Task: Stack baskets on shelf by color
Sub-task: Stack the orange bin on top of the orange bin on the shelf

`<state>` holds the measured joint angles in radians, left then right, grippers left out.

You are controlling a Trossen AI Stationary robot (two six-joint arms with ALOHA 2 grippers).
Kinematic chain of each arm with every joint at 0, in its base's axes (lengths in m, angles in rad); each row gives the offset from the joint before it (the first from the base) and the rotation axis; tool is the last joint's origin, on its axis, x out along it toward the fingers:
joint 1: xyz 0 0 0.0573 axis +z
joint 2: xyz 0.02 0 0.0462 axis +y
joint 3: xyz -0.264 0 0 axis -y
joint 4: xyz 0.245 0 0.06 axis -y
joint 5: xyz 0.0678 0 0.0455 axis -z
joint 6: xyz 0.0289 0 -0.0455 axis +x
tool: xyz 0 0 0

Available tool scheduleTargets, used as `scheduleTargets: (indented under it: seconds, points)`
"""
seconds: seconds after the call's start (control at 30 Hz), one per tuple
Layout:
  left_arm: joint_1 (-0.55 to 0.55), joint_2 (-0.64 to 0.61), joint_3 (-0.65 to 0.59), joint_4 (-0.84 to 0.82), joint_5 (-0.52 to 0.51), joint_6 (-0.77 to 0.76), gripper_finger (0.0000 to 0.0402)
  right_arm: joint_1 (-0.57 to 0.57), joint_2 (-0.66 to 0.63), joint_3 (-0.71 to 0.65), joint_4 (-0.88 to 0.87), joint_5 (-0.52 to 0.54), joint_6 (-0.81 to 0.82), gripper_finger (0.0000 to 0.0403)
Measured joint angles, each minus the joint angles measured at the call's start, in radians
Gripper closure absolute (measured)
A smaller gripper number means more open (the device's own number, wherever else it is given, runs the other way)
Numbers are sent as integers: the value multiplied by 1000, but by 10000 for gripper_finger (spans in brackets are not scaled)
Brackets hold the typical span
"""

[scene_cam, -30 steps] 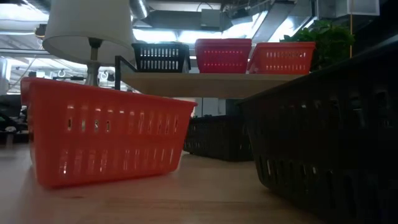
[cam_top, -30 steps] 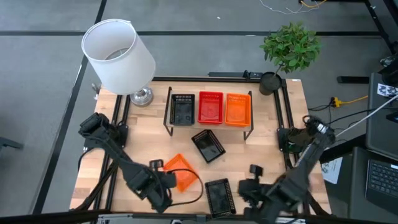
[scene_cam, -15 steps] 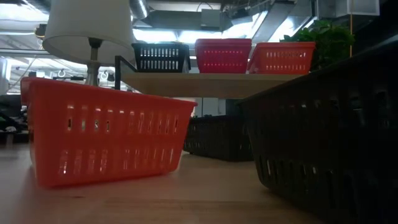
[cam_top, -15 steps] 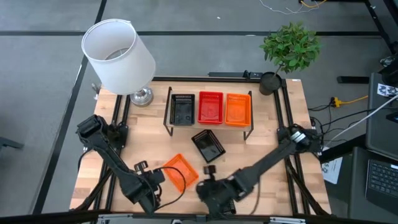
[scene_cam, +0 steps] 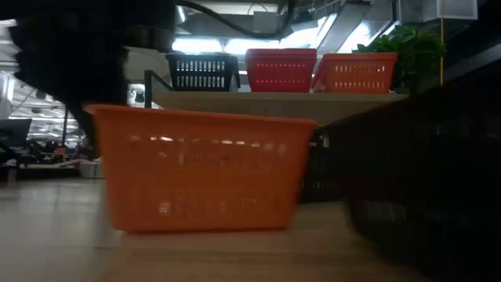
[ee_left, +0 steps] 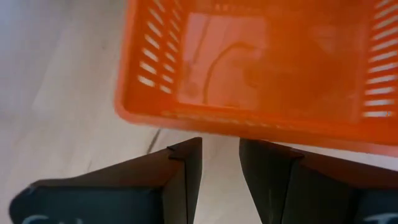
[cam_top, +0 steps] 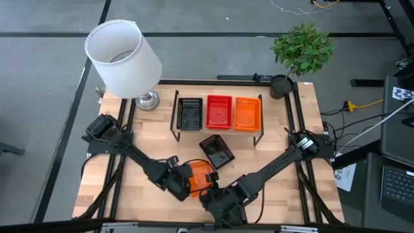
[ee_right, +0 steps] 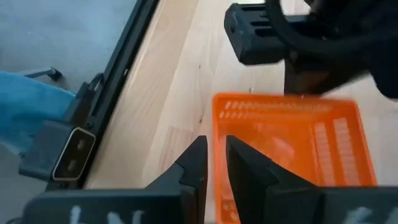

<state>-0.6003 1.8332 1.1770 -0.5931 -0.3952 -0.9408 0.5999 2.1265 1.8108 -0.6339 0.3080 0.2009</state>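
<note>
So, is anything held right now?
Left gripper: nothing, jaws open short of the orange basket. Right gripper hovers above its side wall, holding nothing.

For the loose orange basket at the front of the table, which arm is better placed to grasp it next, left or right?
Probably the left. The left gripper is open with its fingers just short of the orange basket rim. The right gripper looks nearly shut and sits by the basket's side.
</note>
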Motion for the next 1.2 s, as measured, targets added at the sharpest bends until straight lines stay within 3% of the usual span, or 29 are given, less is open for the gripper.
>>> scheduleTargets:
  seconds: [0.33, 0.47, 0.67, 0.8, 0.97, 1.2]
  points:
    - [10, 0, 0, 34, 113, 53, 301, 7, 2, 0, -63, -49, 70, 343]
    - [-19, -26, 0, 26, 127, 28, 302, -7, 25, 1, -64, -99, 151, 321]
    - [-124, -154, 2, -13, -81, 17, 309, -36, 73, 0, -47, -64, 184, 234]
    - [-217, -234, 2, -91, -201, -78, 310, -41, 75, 0, -26, -73, 159, 197]
    - [-341, -307, 2, -153, -381, -174, 310, -41, 83, 1, -17, -74, 133, 191]
    - [-480, -355, 2, -155, -638, -176, 310, -47, 138, 0, -16, -61, 132, 204]
